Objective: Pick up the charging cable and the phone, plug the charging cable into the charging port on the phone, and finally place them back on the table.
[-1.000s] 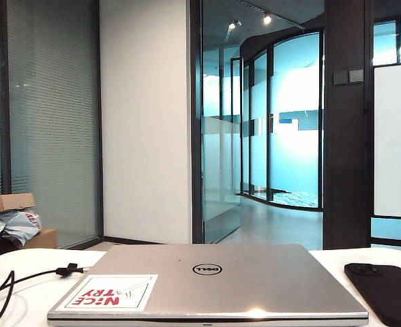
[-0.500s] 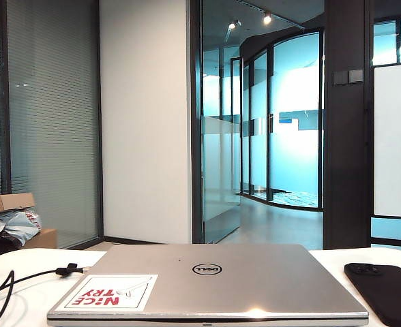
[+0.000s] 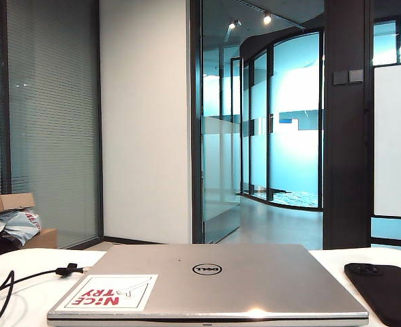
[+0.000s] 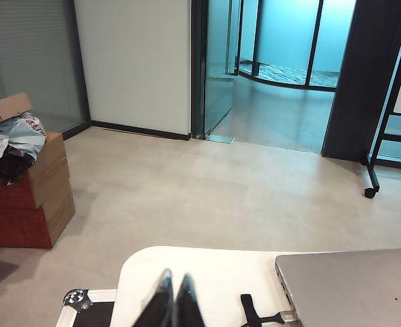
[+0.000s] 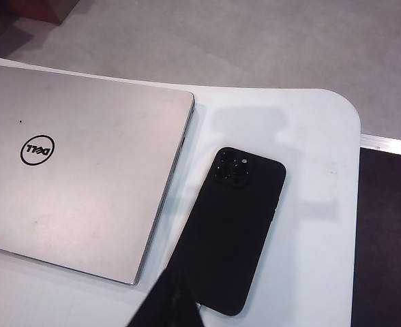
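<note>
I see left tool (image 4: 172, 303) closed, empty, above the surface (image 3: 23, 293) at its left | right tool (image 5: 165, 300) closed, empty, over the phone (image 5: 238, 228) right of the laptop (image 3: 207, 283) | charging cable (image 3: 30, 277) lies left of laptop.

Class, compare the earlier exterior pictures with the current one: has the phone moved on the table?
No. The phone lies in the same spot right of the closed laptop, with the same gap between them.

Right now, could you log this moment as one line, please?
phone: on table | cable: untouched | left gripper: shut | right gripper: shut, above phone
</note>
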Controlling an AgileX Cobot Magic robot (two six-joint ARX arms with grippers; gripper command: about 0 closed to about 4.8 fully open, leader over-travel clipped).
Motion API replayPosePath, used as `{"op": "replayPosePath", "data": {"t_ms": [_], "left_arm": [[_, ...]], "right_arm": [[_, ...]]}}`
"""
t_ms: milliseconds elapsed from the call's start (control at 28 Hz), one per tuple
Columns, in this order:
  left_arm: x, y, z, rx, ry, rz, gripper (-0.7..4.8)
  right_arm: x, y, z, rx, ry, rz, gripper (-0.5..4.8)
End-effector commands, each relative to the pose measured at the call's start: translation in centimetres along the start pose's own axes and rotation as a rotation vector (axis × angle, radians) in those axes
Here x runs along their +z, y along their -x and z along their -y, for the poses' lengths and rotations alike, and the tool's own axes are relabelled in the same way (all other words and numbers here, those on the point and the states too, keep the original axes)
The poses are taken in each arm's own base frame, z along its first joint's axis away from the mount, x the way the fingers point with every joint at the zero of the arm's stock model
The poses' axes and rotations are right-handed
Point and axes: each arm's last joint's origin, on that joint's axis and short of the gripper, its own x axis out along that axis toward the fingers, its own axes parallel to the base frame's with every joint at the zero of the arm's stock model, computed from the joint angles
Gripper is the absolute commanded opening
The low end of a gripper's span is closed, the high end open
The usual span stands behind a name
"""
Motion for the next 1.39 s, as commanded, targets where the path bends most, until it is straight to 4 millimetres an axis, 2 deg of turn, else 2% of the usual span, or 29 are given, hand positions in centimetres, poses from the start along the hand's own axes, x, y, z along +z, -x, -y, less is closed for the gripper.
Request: {"op": "replayPosePath", "data": {"t_ms": [36, 179, 286, 393, 607, 679, 750, 893, 1072, 1393], "left_arm": [[0.1, 0.0, 0.0, 0.001, -0.008, 0.008, -0.05], [0.1, 0.0, 0.0, 0.001, -0.008, 0.007, -0.05], [0.1, 0.0, 0.0, 0.001, -0.009, 0.008, -0.05], [0.1, 0.0, 0.0, 0.001, -0.009, 0.008, -0.05], [0.1, 0.0, 0.0, 0.001, -0.009, 0.009, -0.05], [0.1, 0.0, 0.0, 0.001, -0.009, 0.010, -0.05], [0.1, 0.0, 0.0, 0.001, -0.009, 0.010, -0.05], [0.1, 0.0, 0.0, 0.001, -0.009, 0.009, -0.05], [0.1, 0.0, 0.0, 0.001, -0.009, 0.010, -0.05], [0.1, 0.0, 0.0, 0.001, -0.009, 0.011, -0.05]], "right_arm": [[0.3, 0.1, 0.0, -0.003, 0.006, 0.024, -0.01], [0.2, 0.0, 0.1, -0.047, 0.013, 0.075, -0.01], [-0.3, 0.0, 0.6, -0.198, 0.017, 0.224, -0.01], [-1.1, 0.2, 0.7, -0.261, 0.016, 0.411, -0.01], [-3.9, 0.6, 0.8, -0.369, -0.011, 0.609, -0.01], [-5.8, 0.7, 0.7, -0.373, -0.014, 0.664, -0.01], [-6.7, 0.9, 0.7, -0.376, -0.017, 0.702, -0.01], [-7.6, 0.7, 0.7, -0.382, -0.020, 0.734, -0.01], [-8.4, -0.1, 1.1, -0.396, -0.023, 0.678, -0.01], [-8.5, -0.1, 1.5, -0.343, -0.005, 0.670, -0.01]]}}
